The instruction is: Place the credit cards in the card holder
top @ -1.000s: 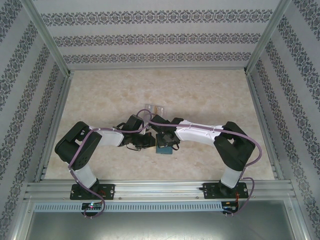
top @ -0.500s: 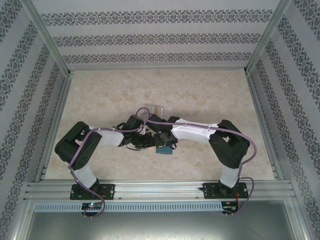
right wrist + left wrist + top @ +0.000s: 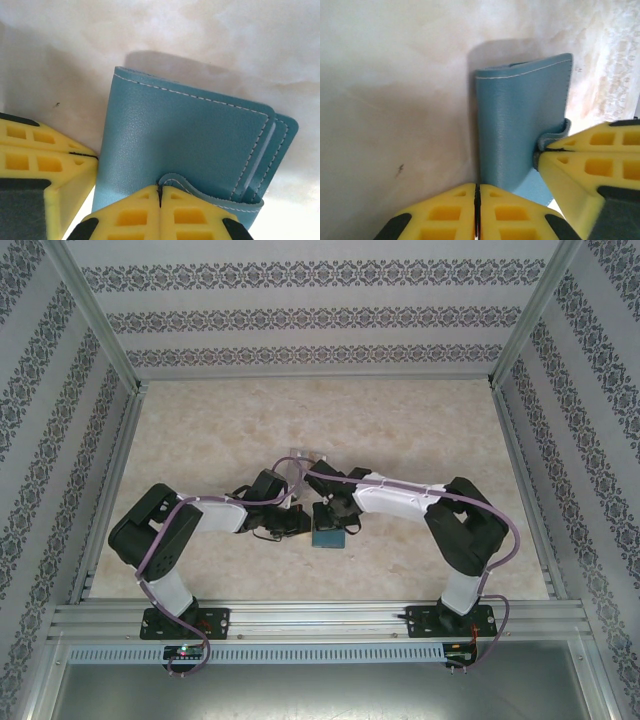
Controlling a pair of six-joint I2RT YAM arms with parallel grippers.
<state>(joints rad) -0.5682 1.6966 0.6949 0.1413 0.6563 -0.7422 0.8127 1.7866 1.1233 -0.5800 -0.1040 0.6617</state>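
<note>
Teal wallet (image 3: pixel 190 135) lies folded on the desk (image 3: pixel 400 430), the right gripper (image 3: pixel 160 192) closed on its curled closing strap and the left gripper (image 3: pixel 476 197) shut against its edge, so fastening the strap seems left to do.

Pale beige marbled table (image 3: pixel 420 430), seen from overhead and close up.
Resting on it at lower centre of the overhead frame: a teal card holder (image 3: pixel 327 537), folded shut, pale stitching along its edges, its closing strap curled upward, a soft shadow on the surface around it. Slightly above, near mid-frame: a small clear case (image 3: pixel 300 454), partly hidden, contents too small to tell. Close up, mottled cream and tan surface, a tiny dark speck left of the holder.
</note>
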